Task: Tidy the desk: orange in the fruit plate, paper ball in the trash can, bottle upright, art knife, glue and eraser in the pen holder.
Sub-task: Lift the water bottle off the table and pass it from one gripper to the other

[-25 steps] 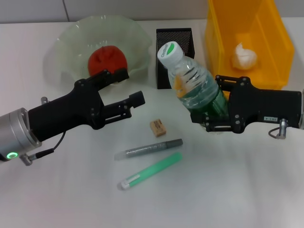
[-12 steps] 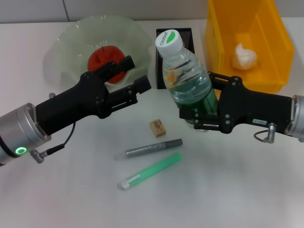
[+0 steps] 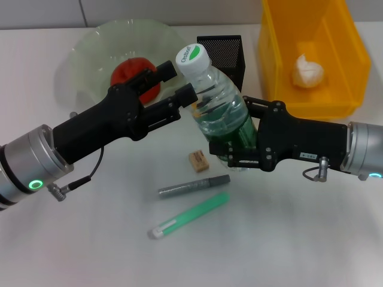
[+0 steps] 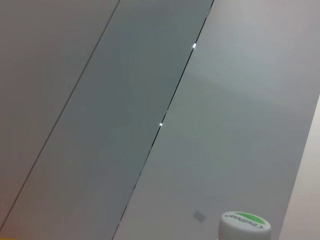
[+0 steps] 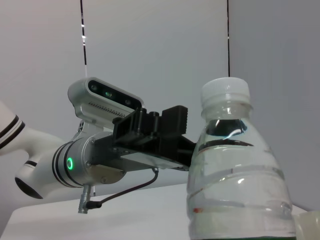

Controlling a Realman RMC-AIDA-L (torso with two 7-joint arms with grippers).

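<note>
Two pincers are at work near the middle of the counter [image 3: 311, 239]. My right pincer [image 3: 230, 152] is closed around the lower body of the bottle [image 3: 218, 113] and holds it almost upright, with the white cap leaning a little toward the left arm. My left pincer [image 3: 173, 84] is beside the neck of the bottle with its fingers spread; one finger is very close to the neck, but I cannot tell if it touches. In the right wrist view I see the bottle [image 5: 237, 175] near the camera and the left pincer [image 5: 160, 132] just behind it. Below the bottle, the eraser [image 3: 198, 161] lies on the counter, then the grey art knife [image 3: 194, 186] and the green glue [image 3: 189, 216] side by side. Behind the pincers stands the black mesh pen holder [image 3: 224, 51]. The orange [image 3: 133, 75] is in the fruit plate [image 3: 90, 48], and the paper ball [image 3: 306, 71] is in the yellow trash can [image 3: 347, 60].
</note>
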